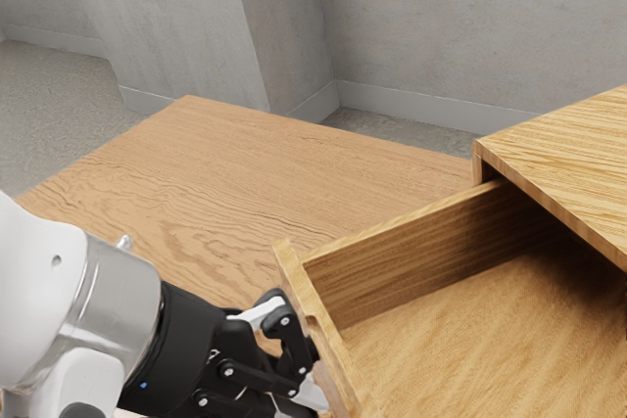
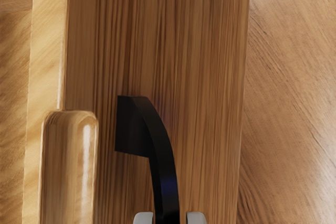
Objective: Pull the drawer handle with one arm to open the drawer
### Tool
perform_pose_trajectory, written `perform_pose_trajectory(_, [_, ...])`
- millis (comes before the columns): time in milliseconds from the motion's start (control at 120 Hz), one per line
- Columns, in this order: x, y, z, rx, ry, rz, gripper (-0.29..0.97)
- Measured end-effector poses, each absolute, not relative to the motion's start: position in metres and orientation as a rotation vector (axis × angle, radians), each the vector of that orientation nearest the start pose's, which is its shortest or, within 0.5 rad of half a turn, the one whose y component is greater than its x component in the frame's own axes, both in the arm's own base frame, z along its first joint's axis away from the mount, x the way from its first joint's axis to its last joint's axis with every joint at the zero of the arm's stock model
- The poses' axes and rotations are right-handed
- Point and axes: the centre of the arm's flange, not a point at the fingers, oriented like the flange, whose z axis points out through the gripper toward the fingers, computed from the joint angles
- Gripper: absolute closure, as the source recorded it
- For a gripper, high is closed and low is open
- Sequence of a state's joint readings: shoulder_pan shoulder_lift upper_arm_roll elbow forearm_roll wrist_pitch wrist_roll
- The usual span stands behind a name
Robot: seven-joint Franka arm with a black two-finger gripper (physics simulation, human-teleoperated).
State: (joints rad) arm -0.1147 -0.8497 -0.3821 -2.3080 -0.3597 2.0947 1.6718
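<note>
**Gripping the handle, drawer pulled out**

Gripper sits low at the exterior view's left, pressed up vs. the drawer front. My arm comes in from that same corner: white shell, silver wrist ring, then the black hand.

On the wrist cam, the black handle runs down the middle of the wood front panel, curving toward the hand. Two pale fingertips sit either side of it, tight on the bar w/ the handle between them. I read that as clamped on the handle.

The drawer stands open, sticking out of the cabinet at the exterior view's right. Its inside floor and one side wall are in plain sight, and nothing is inside that I can see. The back end goes in under the cabinet top, so I can't tell how much is left in there.

Cabinet and drawer rest on the table, same light wood grain. A rounded wood edge shows just beside the handle on the wrist cam; can't say which part of the drawer it is. Grey walls and speckled floor lie beyond the table.
</note>
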Motion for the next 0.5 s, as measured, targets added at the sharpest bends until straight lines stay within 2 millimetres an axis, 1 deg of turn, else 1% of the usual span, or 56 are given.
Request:
perform_pose_trajectory(92, [0.265, -0.229, 0.669, -1.426, 2.348, -0.741, 0.71])
perform_pose_trajectory(150, [0.258, -0.223, 0.677, -1.429, 2.338, -0.752, 0.68])
perform_pose_trajectory(208, [0.249, -0.214, 0.69, -1.435, 2.328, -0.766, 0.63])
perform_pose_trajectory(242, [0.243, -0.211, 0.702, -1.43, 2.324, -0.78, 0.57])
perform_pose_trajectory(275, [0.236, -0.207, 0.72, -1.422, 2.318, -0.799, 0.5])
perform_pose_trajectory(317, [0.235, -0.194, 0.745, -1.439, 2.306, -0.815, 0.41])
perform_pose_trajectory(342, [0.241, -0.181, 0.759, -1.466, 2.297, -0.811, 0.37])
perform_pose_trajectory(358, [0.249, -0.172, 0.767, -1.492, 2.293, -0.793, 0.34])
perform_pose_trajectory(375, [0.258, -0.163, 0.773, -1.522, 2.289, -0.766, 0.31])
perform_pose_trajectory(400, [0.271, -0.151, 0.775, -1.572, 2.285, -0.713, 0.28])
perform_pose_trajectory(450, [0.303, -0.121, 0.765, -1.707, 2.265, -0.569, 0.22])
perform_pose_trajectory(500, [0.332, -0.086, 0.753, -1.858, 2.218, -0.432, 0.17])
